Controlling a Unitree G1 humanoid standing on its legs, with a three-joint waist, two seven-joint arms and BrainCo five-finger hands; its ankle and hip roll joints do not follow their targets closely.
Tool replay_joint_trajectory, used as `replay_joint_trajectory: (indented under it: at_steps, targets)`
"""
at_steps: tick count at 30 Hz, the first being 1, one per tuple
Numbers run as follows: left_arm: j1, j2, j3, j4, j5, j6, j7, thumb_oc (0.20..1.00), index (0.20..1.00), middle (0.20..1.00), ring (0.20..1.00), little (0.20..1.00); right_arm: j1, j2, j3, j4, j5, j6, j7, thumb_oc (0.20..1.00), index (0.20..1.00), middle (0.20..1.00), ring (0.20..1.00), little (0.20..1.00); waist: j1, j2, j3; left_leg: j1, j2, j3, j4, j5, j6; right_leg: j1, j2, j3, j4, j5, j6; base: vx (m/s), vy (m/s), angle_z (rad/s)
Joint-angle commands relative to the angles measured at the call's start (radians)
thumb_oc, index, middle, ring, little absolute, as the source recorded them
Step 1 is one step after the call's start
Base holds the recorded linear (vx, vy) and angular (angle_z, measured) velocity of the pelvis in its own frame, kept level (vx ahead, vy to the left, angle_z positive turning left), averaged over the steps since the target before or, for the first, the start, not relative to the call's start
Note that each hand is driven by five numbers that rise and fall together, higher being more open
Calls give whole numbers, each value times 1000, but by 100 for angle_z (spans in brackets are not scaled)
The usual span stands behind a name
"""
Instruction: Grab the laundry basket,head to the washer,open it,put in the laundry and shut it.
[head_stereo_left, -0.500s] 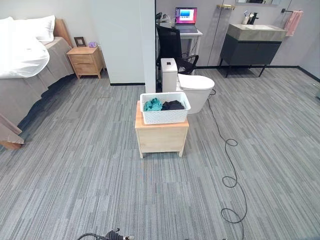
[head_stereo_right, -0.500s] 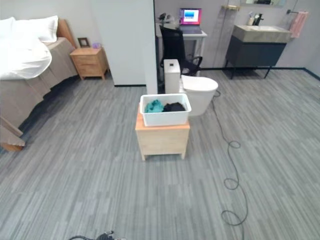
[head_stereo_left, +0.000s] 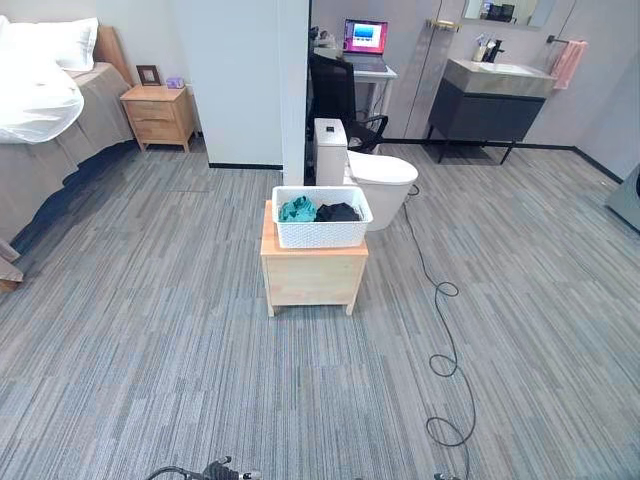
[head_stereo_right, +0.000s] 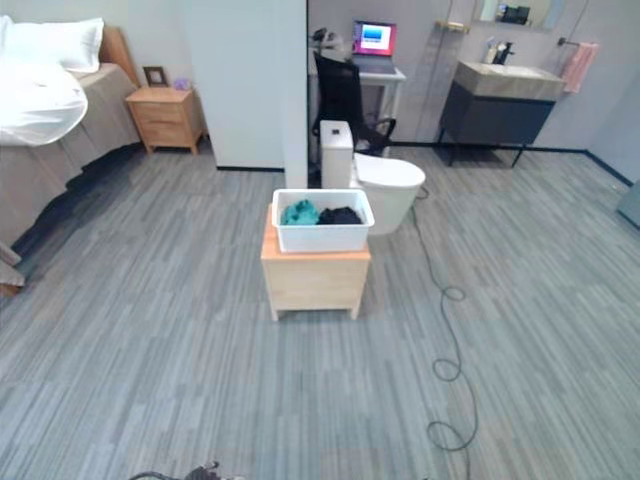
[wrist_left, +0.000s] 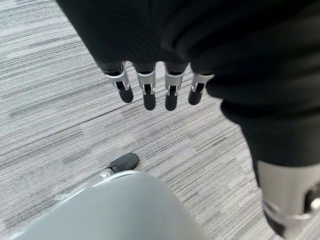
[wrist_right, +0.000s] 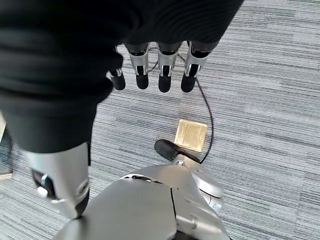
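Observation:
A white laundry basket (head_stereo_left: 321, 233) stands on a low wooden stand (head_stereo_left: 310, 278) in the middle of the room, a few steps ahead of me. It holds a teal cloth (head_stereo_left: 297, 209) on its left side and a black cloth (head_stereo_left: 338, 212) on its right. My left hand (wrist_left: 150, 87) hangs over the grey carpet with straight fingers and holds nothing. My right hand (wrist_right: 162, 75) hangs the same way, open and empty. Both hands are far from the basket.
A white toilet (head_stereo_left: 382, 180) sits just behind the stand, beside a white partition wall (head_stereo_left: 245, 80). A bed (head_stereo_left: 40, 130) and a nightstand (head_stereo_left: 158, 115) are at the left. A desk with a laptop (head_stereo_left: 365, 38) and a dark vanity (head_stereo_left: 490, 100) line the back. A floor plate (wrist_right: 191, 135) lies near my right side.
The whole picture has shifted a little to the left, so the camera has moved. The basket and the stand stay where they were.

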Motion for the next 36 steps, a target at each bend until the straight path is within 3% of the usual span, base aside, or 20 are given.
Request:
replay_joint_trajectory:
  at_steps: [1,21,30,36]
  targets:
    - [-79,-35,-1,76,1,-32,20,1000,1000,1000,1000,1000,-73,10,37,20,-29,-4,3,1000,1000,1000,1000,1000,-3,20,81,49,-9,15,37,-85,-2,51,-8,3,26,-32,56,0,0,0]
    - [-59,-29,16,101,21,-28,21,1000,1000,1000,1000,1000,-46,34,59,26,-53,0,5,1000,1000,1000,1000,1000,-6,15,68,67,-8,22,21,-83,-5,62,-4,3,17,-30,60,-2,-3,0]
    - [-64,-22,12,97,19,-25,18,1000,1000,1000,1000,1000,-42,32,57,20,-51,3,11,1000,1000,1000,1000,1000,-13,16,75,56,3,26,39,-85,-7,40,1,6,71,-54,51,-9,-21,-1]
    - [-76,0,43,125,4,-4,14,1000,1000,1000,1000,1000,-31,18,63,-40,-45,7,19,1000,1000,1000,1000,1000,-15,3,103,-1,28,9,156,-80,-24,26,18,2,100,-76,23,-13,-126,1]
